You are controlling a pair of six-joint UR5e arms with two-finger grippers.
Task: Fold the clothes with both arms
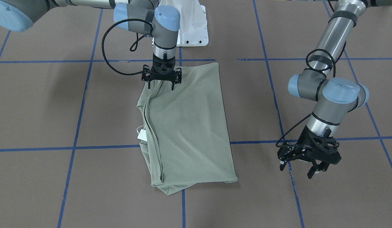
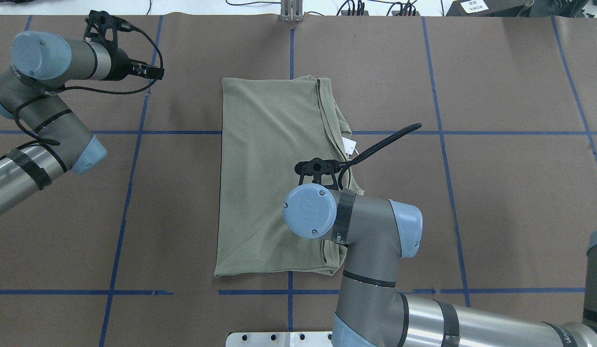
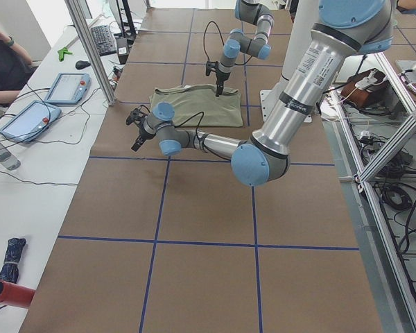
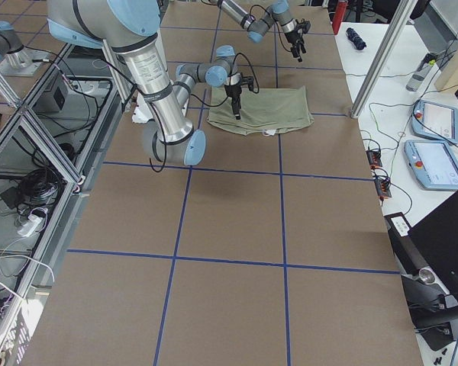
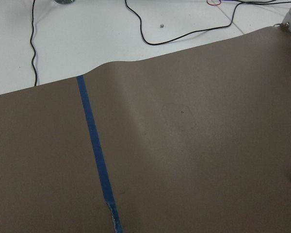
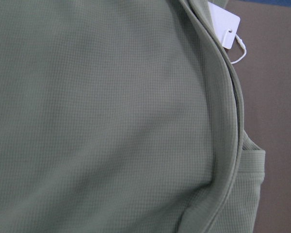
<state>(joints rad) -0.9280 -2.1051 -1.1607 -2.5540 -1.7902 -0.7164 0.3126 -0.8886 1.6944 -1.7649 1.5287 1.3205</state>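
Shirt (image 1: 189, 126), sage waffle knit, folded oblong, sm. white card tag (image 1: 141, 136)

Brown table mat (image 1: 41, 104) gridded with blue tape (image 1: 104, 147); white bench (image 3: 35, 208) alongside carries two tablets (image 3: 68, 87).

Right gripper (image 1: 161, 87) vertical, fingers spread, pointing down. Left gripper (image 1: 298, 171) tilted, off aside, fingers spread.

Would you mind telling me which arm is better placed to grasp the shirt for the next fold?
Probably the right: the right gripper is open over the shirt at its edge nearest the robot, while the left gripper hangs over bare table, away from it.
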